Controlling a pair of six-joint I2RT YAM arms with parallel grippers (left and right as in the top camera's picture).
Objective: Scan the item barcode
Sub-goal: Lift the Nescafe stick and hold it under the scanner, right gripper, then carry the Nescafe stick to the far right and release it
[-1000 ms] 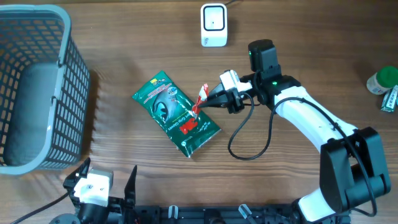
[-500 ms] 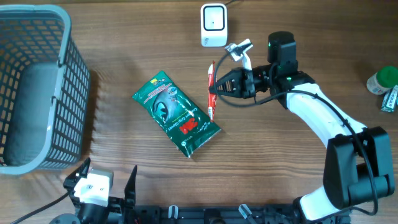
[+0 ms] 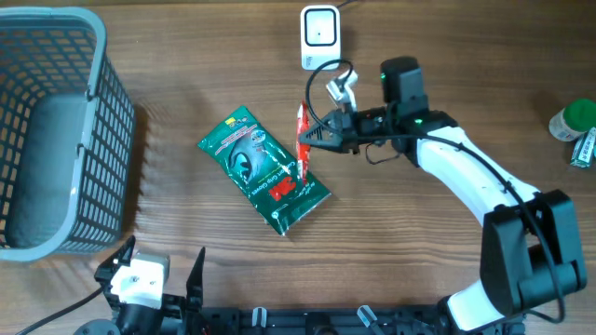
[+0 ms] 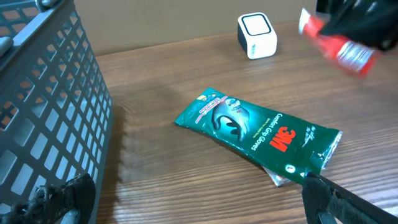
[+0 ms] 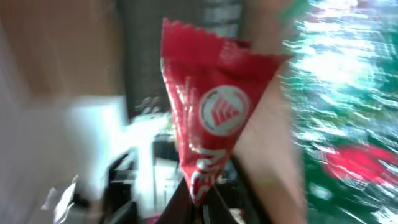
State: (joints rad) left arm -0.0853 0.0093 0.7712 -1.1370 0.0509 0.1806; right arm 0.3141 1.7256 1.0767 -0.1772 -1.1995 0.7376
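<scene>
A small red snack packet (image 3: 302,140) hangs above the table, pinched near its middle by my shut right gripper (image 3: 317,137). It sits just below the white barcode scanner (image 3: 319,37). The blurred right wrist view shows the red packet (image 5: 214,118) sticking up from the shut right gripper (image 5: 202,193). A green 3M glove pouch (image 3: 264,169) lies flat on the wood to the packet's left. My left gripper (image 3: 163,259) stands wide open at the near table edge, holding nothing. In its own view the left gripper (image 4: 199,208) faces the pouch (image 4: 258,127), the scanner (image 4: 257,35) and the raised packet (image 4: 336,46).
A grey wire basket (image 3: 56,130) fills the far left; its mesh wall (image 4: 43,106) stands close beside my left fingers. A green-capped bottle (image 3: 575,119) and a small tube (image 3: 585,149) sit at the right edge. The right arm's cable (image 3: 372,200) loops over the wood.
My right gripper has turned the red packet, lowered it a little and moved it slightly toward the scanner. The left arm has not moved.
</scene>
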